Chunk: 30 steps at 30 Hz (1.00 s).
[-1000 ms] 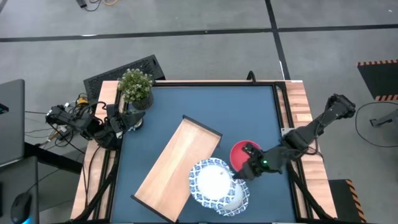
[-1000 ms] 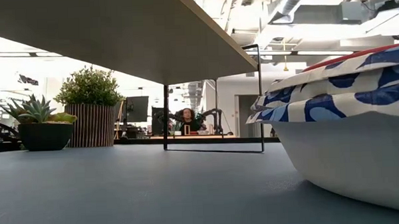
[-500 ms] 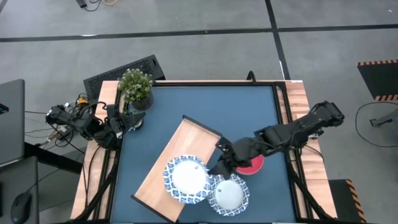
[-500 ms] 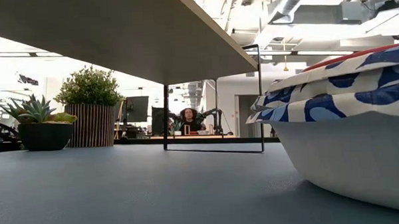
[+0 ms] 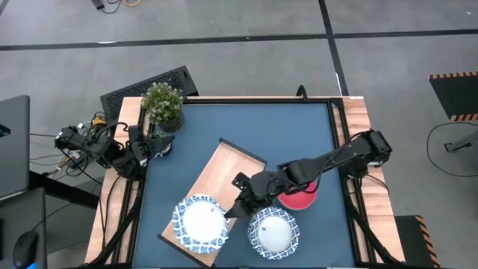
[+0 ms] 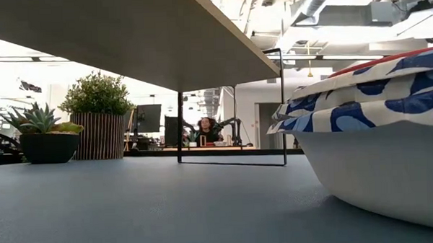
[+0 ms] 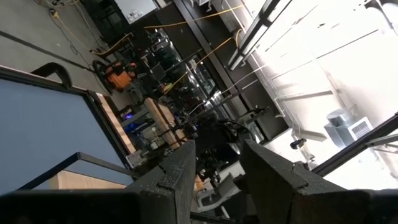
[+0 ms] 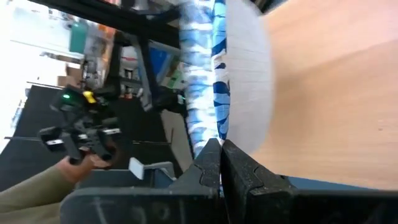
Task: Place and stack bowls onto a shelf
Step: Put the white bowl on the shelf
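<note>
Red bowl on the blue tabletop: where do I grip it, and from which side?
Probably its rim, one finger inside, one outside: the red round bowl sits upright and open. Come from above at its right edge; the blue-and-white patterned bowl beside it crowds the opposite side. The right gripper is busy at the light wooden shelf.

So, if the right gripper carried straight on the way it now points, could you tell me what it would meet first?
The right gripper is shut on the rim of the patterned bowl on the shelf, so that bowl is already in its line. Beyond it, probably only the shelf's near end.
</note>
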Motion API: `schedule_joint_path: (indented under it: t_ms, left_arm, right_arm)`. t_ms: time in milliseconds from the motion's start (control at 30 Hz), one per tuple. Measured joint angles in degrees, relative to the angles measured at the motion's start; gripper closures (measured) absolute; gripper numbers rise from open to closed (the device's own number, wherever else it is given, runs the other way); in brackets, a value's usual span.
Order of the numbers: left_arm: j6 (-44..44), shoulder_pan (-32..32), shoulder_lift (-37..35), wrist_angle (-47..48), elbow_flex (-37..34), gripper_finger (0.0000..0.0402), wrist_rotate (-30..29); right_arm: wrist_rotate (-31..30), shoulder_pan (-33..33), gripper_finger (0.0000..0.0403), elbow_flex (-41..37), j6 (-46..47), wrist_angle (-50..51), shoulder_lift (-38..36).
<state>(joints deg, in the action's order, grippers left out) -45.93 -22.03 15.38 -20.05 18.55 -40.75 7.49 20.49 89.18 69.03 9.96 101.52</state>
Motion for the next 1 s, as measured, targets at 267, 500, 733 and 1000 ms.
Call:
schedule_joint_path:
  t_ms: [267,500,733,1000]
  left_arm:
    - [-0.2,0.0,0.0,-0.2,0.0,0.0281,0.6]
    - [-0.2,0.0,0.0,-0.1,0.0,0.0281,1.3]
    - [-0.2,0.0,0.0,0.0,0.0,0.0281,3.0]
    - [-0.2,0.0,0.0,0.0,0.0,0.0281,3.0]
  right_arm:
    - [1.6,0.0,0.0378,-0.1,3.7,-2.5,2.9]
    - [-0.2,-1.8,0.0376,-0.1,5.1,-2.2,2.8]
    - [-0.1,-3.4,0.0366,-0.1,6.0,-1.5,2.8]
    - [0.5,-2.8,0.0363,-0.1,6.6,-1.3,2.8]
